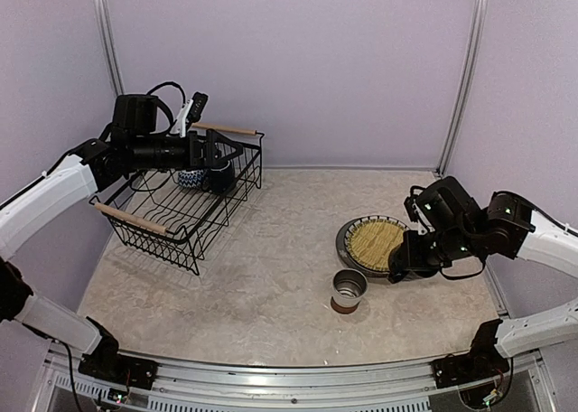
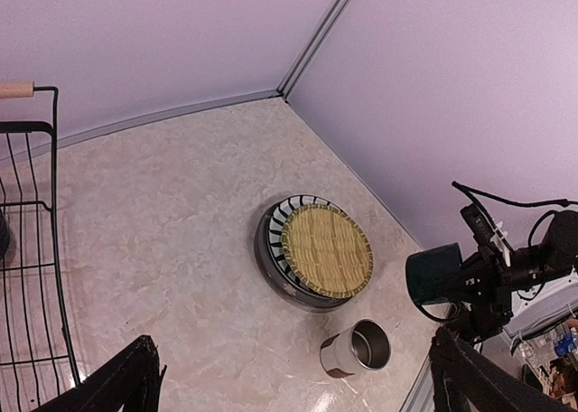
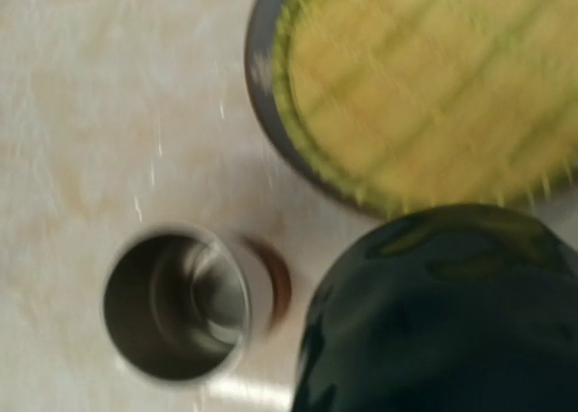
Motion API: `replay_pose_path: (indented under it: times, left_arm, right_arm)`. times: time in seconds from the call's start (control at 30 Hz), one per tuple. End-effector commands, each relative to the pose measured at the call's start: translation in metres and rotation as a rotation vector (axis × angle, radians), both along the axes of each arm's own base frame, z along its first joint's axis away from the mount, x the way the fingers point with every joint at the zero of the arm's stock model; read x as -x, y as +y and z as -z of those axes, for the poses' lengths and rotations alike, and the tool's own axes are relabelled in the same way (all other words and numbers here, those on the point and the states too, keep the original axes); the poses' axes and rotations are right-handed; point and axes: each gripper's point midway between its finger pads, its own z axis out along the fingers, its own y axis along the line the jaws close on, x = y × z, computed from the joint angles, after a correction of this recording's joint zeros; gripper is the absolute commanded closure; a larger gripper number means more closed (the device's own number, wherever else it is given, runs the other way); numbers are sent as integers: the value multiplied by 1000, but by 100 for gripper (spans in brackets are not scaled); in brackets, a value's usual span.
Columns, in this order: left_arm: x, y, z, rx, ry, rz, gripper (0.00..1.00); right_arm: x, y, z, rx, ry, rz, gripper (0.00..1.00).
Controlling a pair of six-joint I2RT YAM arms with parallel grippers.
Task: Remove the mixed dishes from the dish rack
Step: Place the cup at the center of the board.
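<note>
Top view: dish rack (image 1: 181, 215) on the left of the worktop (image 1: 271, 281) holds a patterned bowl (image 1: 190, 179) and a dark mug (image 1: 220, 179) at its far end, with the left gripper (image 1: 230, 152) above them. On the right is a plate stack (image 1: 348, 249) with the straw plate (image 1: 372, 243) on top. An upright, empty grey cup (image 1: 349, 288) stands just beside it.

Left wrist view: left jaws spread wide, nothing between. The right gripper (image 1: 399, 266) grips the dark green mug (image 2: 433, 273).

Right wrist view: blurred. The mug hangs over the stack's edge, near the cup.
</note>
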Motion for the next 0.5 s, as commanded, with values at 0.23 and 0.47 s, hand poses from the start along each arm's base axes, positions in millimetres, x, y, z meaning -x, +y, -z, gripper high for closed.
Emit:
replay_pose_path:
  times: [0.23, 0.47]
  left_arm:
    - [-7, 0, 11, -31, 24, -12, 1]
    - [-5, 0, 10, -30, 25, -11, 1]
  right_arm:
    - [48, -9, 57, 73, 275, -29, 100]
    - [37, 5, 85, 223, 302, -58, 100]
